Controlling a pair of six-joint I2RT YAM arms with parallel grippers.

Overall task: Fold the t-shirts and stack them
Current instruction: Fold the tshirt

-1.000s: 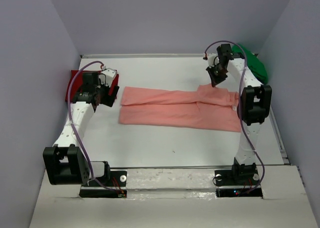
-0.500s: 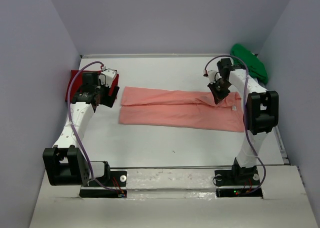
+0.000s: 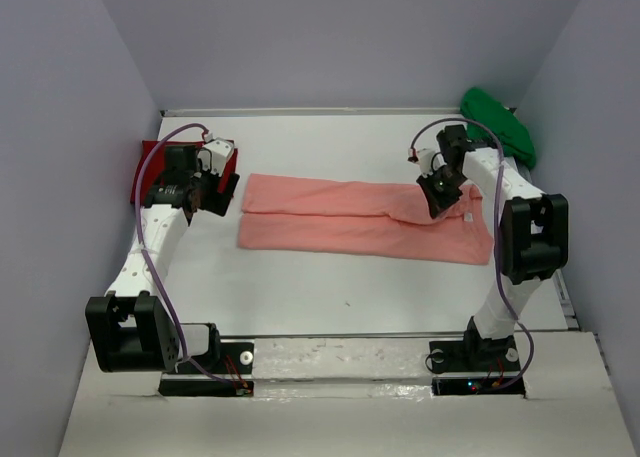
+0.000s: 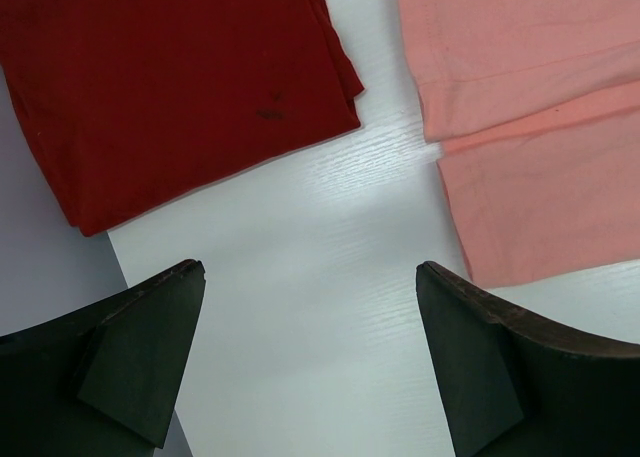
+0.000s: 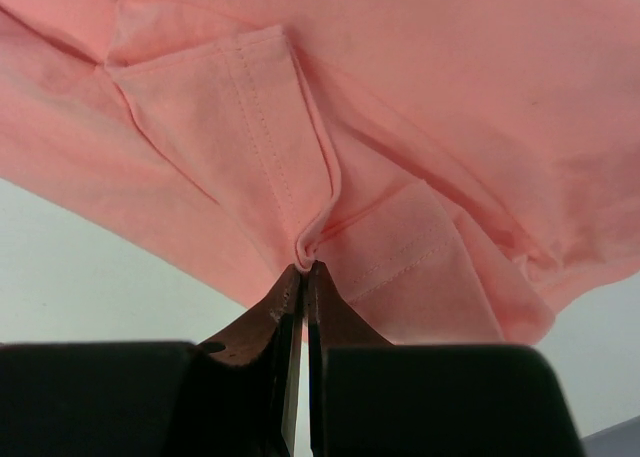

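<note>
The white worktop [image 3: 330,287] carries all three shirts. The salmon-pink t-shirt [image 3: 340,217] is the largest thing on it. It lies as a long folded band across the middle, running left to right, with a lengthwise fold line along its centre. Its right end is rumpled and partly covered by the right arm in the top view.

The bright green t-shirt [image 3: 498,125] sits bunched in the far right corner, well apart from the pink one. Its shape is hard to read, and the right arm's cable crosses in front of it. The deep red t-shirt [image 4: 170,87] lies at the left edge of the worktop. From above it is mostly hidden under the left arm, with only slivers of red showing. The left wrist view shows it flat and folded, its corner near the pink shirt's left end, with bare worktop between them.

The left end effector [image 4: 310,357] hangs over that bare strip with its fingers wide apart and nothing between them. The right end effector [image 5: 305,267] is clamped on a small pinch of stitched hem at the pink shirt's right end. The cloth around the pinch is drawn up into creases. Which part of the garment that hem belongs to cannot be told.
</note>
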